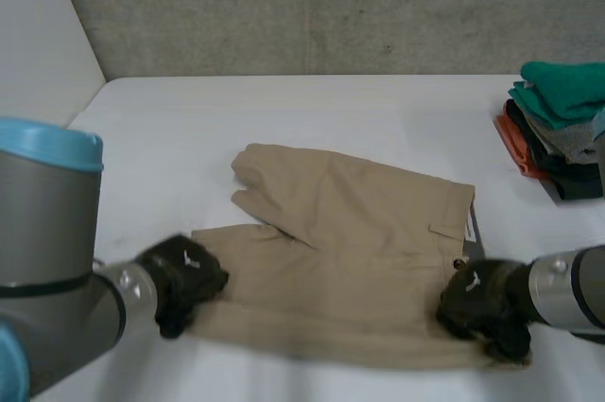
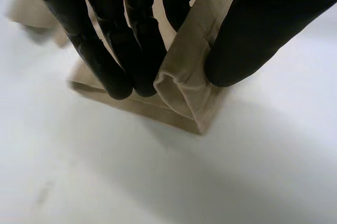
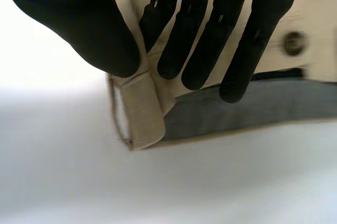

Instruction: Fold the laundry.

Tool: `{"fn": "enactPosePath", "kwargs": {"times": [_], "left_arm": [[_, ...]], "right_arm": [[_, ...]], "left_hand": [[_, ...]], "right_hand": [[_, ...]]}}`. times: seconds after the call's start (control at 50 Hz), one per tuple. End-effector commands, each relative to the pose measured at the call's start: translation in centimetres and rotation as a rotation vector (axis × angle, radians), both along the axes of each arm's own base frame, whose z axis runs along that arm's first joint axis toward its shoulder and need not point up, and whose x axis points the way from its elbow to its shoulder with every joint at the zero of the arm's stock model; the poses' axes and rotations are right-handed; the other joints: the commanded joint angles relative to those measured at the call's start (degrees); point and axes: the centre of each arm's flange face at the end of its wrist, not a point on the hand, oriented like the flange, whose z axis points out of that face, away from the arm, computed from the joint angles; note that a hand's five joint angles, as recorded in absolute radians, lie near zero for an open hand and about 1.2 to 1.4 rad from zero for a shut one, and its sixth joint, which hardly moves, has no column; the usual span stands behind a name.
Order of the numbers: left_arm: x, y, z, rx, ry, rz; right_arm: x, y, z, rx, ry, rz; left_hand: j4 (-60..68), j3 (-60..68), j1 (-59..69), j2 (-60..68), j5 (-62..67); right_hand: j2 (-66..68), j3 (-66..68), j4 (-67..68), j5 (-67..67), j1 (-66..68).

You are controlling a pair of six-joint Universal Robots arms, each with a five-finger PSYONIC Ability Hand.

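Observation:
A pair of beige shorts [image 1: 350, 241] lies in the middle of the white table [image 1: 284, 109] with its near edge held up by both my hands, one leg folded over near its left side. My left hand [image 1: 184, 279] is at the near left leg hem; its fingers [image 2: 121, 50] and thumb pinch the hem of the beige shorts [image 2: 184, 81]. My right hand [image 1: 482, 303] is at the near right waistband corner. There its thumb and fingers [image 3: 200, 50] pinch the waistband edge of the beige shorts [image 3: 142, 108], with a metal button [image 3: 293, 43] and grey lining beside the fingertips.
A stack of folded clothes [image 1: 562, 132], teal on top with grey, black and orange below, sits at the table's right edge. A concrete wall [image 1: 331, 5] rises behind the table's far edge.

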Motion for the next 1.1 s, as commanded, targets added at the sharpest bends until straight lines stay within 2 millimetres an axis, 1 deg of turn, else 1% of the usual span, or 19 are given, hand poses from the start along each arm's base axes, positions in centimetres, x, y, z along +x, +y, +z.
{"fn": "enactPosePath", "kwargs": {"times": [0.02,0.18,0.24,0.32,0.34,0.36,0.38,0.42,0.5,0.56,0.7,0.78,0.8,0.86,0.88,0.94,0.96,1.04,1.1], "left_arm": [[-1.6,-5.2,1.2,-0.189,0.100,0.071],[-5.1,-11.4,0.9,-0.392,0.228,0.076],[-6.0,-14.3,2.6,-0.514,0.292,0.105],[-6.5,-17.6,9.9,-0.799,0.471,0.164],[-6.6,-17.9,13.6,-0.911,0.589,0.171],[-6.6,-17.8,15.8,-0.971,0.655,0.167],[-6.3,-17.3,19.9,-1.079,0.778,0.160],[-5.5,-15.6,25.3,-1.199,0.948,0.139],[-4.6,-13.7,28.5,-1.221,1.067,0.128],[-4.3,-13.9,27.6,-1.171,1.047,0.147],[-3.4,-16.2,20.8,-0.988,0.900,0.220],[-3.4,-16.3,15.5,-0.850,0.811,0.241],[-3.5,-15.9,13.2,-0.788,0.774,0.241],[-3.5,-15.2,9.5,-0.692,0.715,0.241],[-3.5,-14.7,7.0,-0.628,0.673,0.240],[-3.5,-13.7,3.3,-0.538,0.600,0.237],[-3.4,-12.9,0.7,-0.481,0.539,0.234],[-3.2,-11.3,-4.2,-0.385,0.397,0.211],[-2.8,-10.4,-5.7,-0.354,0.327,0.203]], "right_arm": [[1.2,-3.0,0.6,-0.119,-0.099,-0.104],[3.0,-7.9,0.8,-0.330,-0.224,-0.203],[4.1,-10.3,2.4,-0.481,-0.320,-0.241],[5.5,-14.3,7.4,-0.799,-0.539,-0.304],[5.9,-15.5,10.2,-0.929,-0.653,-0.327],[6.0,-15.9,11.8,-0.995,-0.713,-0.336],[6.3,-16.2,15.4,-1.122,-0.841,-0.341],[6.4,-15.2,20.4,-1.258,-1.015,-0.339],[5.8,-14.0,24.6,-1.299,-1.129,-0.351],[6.1,-13.9,24.4,-1.258,-1.106,-0.348],[7.0,-14.0,20.3,-1.069,-0.996,-0.331],[7.6,-13.9,15.7,-0.927,-0.921,-0.305],[7.7,-13.9,13.1,-0.863,-0.882,-0.294],[7.8,-14.0,9.1,-0.771,-0.822,-0.291],[7.7,-13.9,6.4,-0.713,-0.778,-0.297],[7.4,-13.8,2.2,-0.635,-0.706,-0.304],[7.1,-13.7,-0.5,-0.588,-0.655,-0.305],[6.2,-12.9,-5.8,-0.508,-0.520,-0.293],[5.7,-12.3,-7.2,-0.488,-0.458,-0.273]], "left_hand": [[11.45,11.92,14.12,11.39,12.74],[11.45,11.92,14.12,11.39,12.74],[11.45,11.92,14.12,11.39,12.74],[11.45,11.92,14.12,11.39,12.74],[11.45,11.92,14.12,11.39,12.74],[11.45,11.92,14.12,11.39,12.74],[11.45,11.92,14.12,11.39,12.74],[11.45,11.92,14.12,11.39,12.74],[11.45,11.92,14.12,11.39,12.74],[11.45,11.92,14.12,11.39,12.74],[11.45,11.92,14.12,11.39,12.74],[11.45,11.92,14.12,11.39,12.74],[11.45,11.92,14.12,11.39,12.74],[11.45,11.92,14.12,11.39,12.74],[11.45,11.92,14.12,11.39,12.74],[11.45,11.92,14.12,11.39,12.74],[11.45,11.92,14.12,11.39,12.74],[11.45,11.92,14.12,11.39,12.74],[11.45,11.92,14.12,11.39,12.74]], "right_hand": [[12.65,11.80,11.60,11.77,16.46],[12.65,11.80,11.60,11.77,16.46],[12.65,11.80,11.60,11.77,16.46],[12.65,11.80,11.60,11.77,16.46],[12.65,11.80,11.60,11.77,16.46],[12.65,11.80,11.60,11.77,16.46],[12.65,11.80,11.60,11.77,16.46],[12.65,11.80,11.60,11.77,16.46],[12.65,11.80,11.60,11.77,16.46],[12.65,11.80,11.60,11.77,16.46],[12.65,11.80,11.60,11.77,16.46],[12.65,11.80,11.60,11.77,16.46],[12.65,11.80,11.60,11.77,16.46],[12.65,11.80,11.60,11.77,16.46],[12.65,11.80,11.60,11.77,16.46],[12.65,11.80,11.60,11.77,16.46],[12.65,11.80,11.60,11.77,16.46],[12.65,11.80,11.60,11.77,16.46],[12.65,11.80,11.60,11.77,16.46]]}}
